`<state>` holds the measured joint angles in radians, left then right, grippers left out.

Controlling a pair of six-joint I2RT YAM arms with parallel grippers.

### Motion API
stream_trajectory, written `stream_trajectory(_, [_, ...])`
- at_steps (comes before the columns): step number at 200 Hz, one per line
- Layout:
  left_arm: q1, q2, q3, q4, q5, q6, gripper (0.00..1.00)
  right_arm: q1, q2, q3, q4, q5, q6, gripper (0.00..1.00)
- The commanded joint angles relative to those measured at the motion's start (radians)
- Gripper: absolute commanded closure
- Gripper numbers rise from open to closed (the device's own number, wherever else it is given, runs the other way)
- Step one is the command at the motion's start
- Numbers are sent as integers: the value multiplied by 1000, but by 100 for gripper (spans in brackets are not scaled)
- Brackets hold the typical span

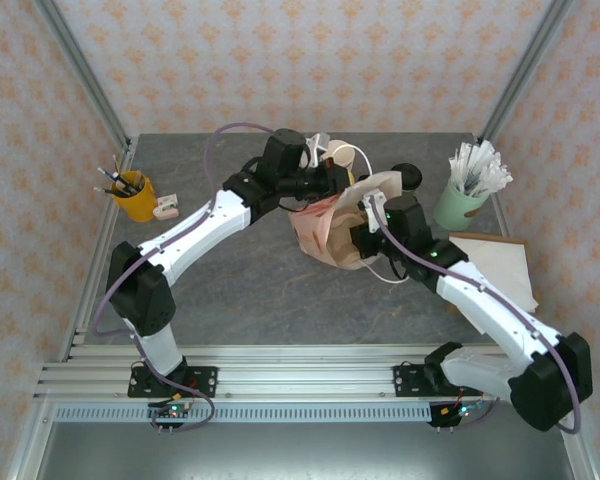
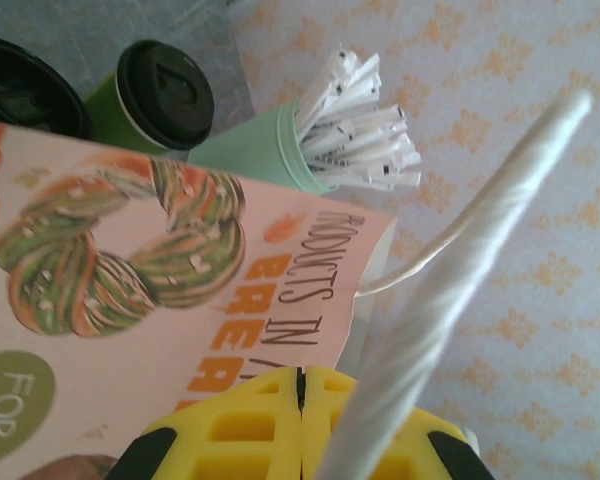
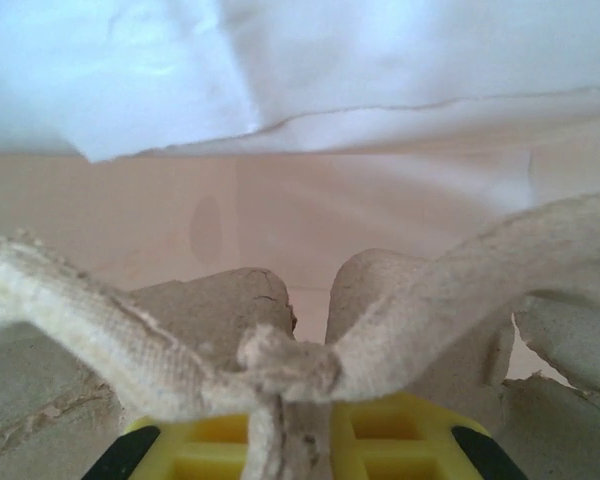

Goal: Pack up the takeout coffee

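From above, the takeout coffee (image 1: pixel 407 177) stands on the table behind the paper bag (image 1: pixel 320 232), with its black lid showing past the bag's raised flap. The left gripper (image 1: pixel 348 181) is at the bag's mouth, near the cup but apart from it, with the flap between them. The right gripper (image 1: pixel 364 236) reaches into the bag, nearer to us than the cup.

At the left wrist, we see the yellow fingers (image 2: pixel 250 430) pressed together. The bag's printed edge runs down to their seam, but we cannot tell whether paper is pinched. The coffee (image 2: pixel 160 95) stands beyond the bag's top edge, just beside the mint cup (image 2: pixel 250 152).

At the right wrist, the fingers (image 3: pixel 380 432) are clamped on a ridge of a pulp tray (image 3: pixel 200 320).
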<state>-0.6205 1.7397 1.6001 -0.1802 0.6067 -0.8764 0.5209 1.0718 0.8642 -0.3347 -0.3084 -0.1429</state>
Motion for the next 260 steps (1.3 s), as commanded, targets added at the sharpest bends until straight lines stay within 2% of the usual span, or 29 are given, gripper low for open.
stream_trajectory(1, [-12,-74,-58,176,-125,-139,100,11,-72,34,-195,-63,-9,100])
stream_trajectory(16, [-17,-82,-124,286,-127,-219,100,13,-90,56,-305,-85,3,100])
stream_trajectory(40, [-48,-64,-129,274,-73,-187,100,13,-64,102,-424,-123,18,100])
stream_trajectory(76, [-58,-34,-141,339,-28,-207,100,16,102,200,-449,-158,39,100])
stream_trajectory(101, [-56,-26,-133,343,-24,-208,100,18,227,269,-484,-104,44,100])
stream_trajectory(131, [-41,-38,-145,345,-31,-211,100,18,216,188,-353,-57,43,100])
stream_trajectory(156, [-16,-54,-142,333,-22,-206,100,18,202,179,-325,-16,32,100])
stream_trajectory(187, [-36,-27,-68,211,47,-133,100,18,171,205,-285,45,69,100])
stream_trajectory(210, [-39,-19,-110,318,62,-238,100,18,117,156,-119,111,127,100])
stream_trajectory(225, [-41,-13,-130,369,62,-283,100,18,117,113,-18,104,120,100])
stream_trajectory(245, [-44,-2,-121,375,69,-292,100,18,200,114,-8,68,99,100])
stream_trajectory(260, [-45,7,-109,382,79,-304,100,19,218,76,67,81,91,100])
